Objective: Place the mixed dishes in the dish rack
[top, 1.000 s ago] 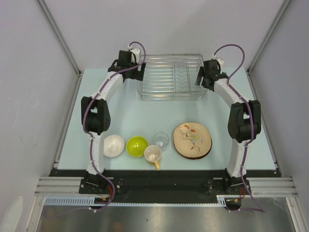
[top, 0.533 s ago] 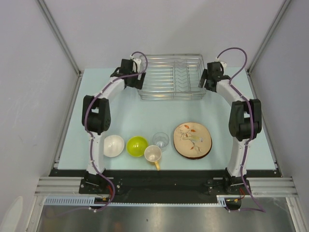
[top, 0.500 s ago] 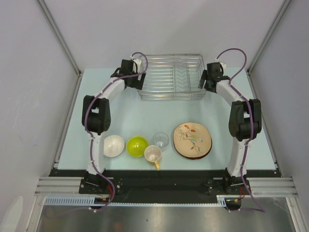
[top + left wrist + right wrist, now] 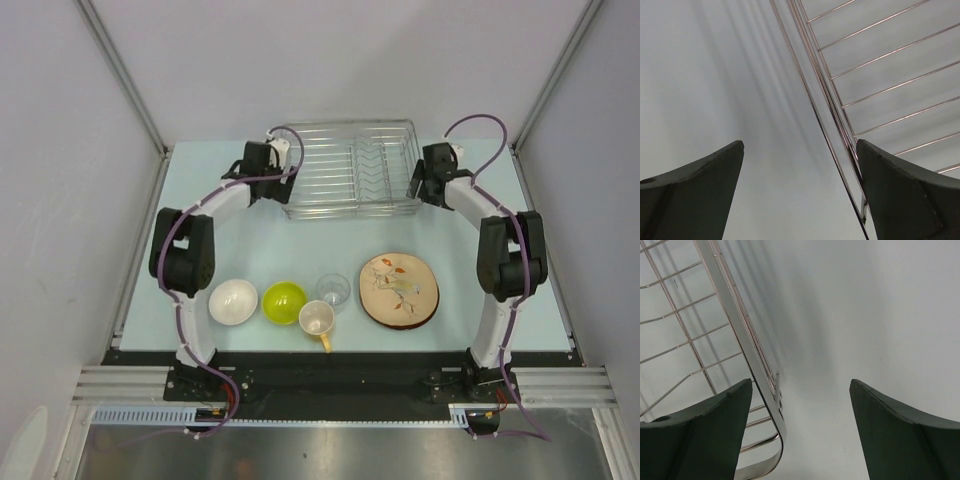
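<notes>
Spread wide (nothing grasped), left gripper (image 4: pixel 800 165) and right gripper (image 4: pixel 801 400) straddle side rails of the dish rack (image 4: pixel 345 207); best clench both together.

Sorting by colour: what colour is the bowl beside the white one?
The bowl is lime green; top view.

two bowls (image 4: pixel 234 300) (image 4: pixel 284 301), one glass (image 4: pixel 333 290), one mug (image 4: pixel 317 319), one rack (image 4: pixel 350 207), maybe two plates (image 4: pixel 399 290).

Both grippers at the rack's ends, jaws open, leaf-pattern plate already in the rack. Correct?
No. The leaf-pattern wooden plate lies on the table, right of the clear glass; the dish rack is empty, as the top external view shows. The left gripper and right gripper are at the rack's ends, jaws open.
</notes>
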{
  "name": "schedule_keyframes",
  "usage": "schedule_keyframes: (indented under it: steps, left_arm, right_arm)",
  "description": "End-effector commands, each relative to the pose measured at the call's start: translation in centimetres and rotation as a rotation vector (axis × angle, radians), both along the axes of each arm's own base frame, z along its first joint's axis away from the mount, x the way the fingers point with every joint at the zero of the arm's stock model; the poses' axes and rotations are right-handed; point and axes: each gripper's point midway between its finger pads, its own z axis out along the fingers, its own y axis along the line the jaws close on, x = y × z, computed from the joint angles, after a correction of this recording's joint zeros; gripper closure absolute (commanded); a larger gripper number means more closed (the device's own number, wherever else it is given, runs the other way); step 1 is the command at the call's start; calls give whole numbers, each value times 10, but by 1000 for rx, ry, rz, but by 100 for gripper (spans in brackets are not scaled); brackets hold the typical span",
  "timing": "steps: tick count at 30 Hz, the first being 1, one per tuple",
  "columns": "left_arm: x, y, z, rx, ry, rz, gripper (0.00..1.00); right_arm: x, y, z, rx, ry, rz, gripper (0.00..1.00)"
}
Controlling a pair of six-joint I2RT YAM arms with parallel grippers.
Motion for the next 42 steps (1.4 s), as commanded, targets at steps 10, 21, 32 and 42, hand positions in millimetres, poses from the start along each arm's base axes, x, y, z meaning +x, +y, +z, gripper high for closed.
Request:
schedule_keyframes:
  steps: [10, 21, 32, 42]
  left_arm:
    - [-61, 29, -9, 111, 50, -27, 0]
    - [-91, 37, -19, 116, 83, -23, 0]
    - [-90, 43, 11, 133, 6, -13, 0]
    - [-85, 45, 162, 153, -223, -57, 0]
  right_arm:
    - [-76, 50, 28, -89, 15, 89, 16]
    - [-96, 47, 30, -60, 5, 91, 13]
    - [-92, 47, 32, -40, -12, 94, 12]
    - [-89, 46, 82, -37, -149, 114, 6]
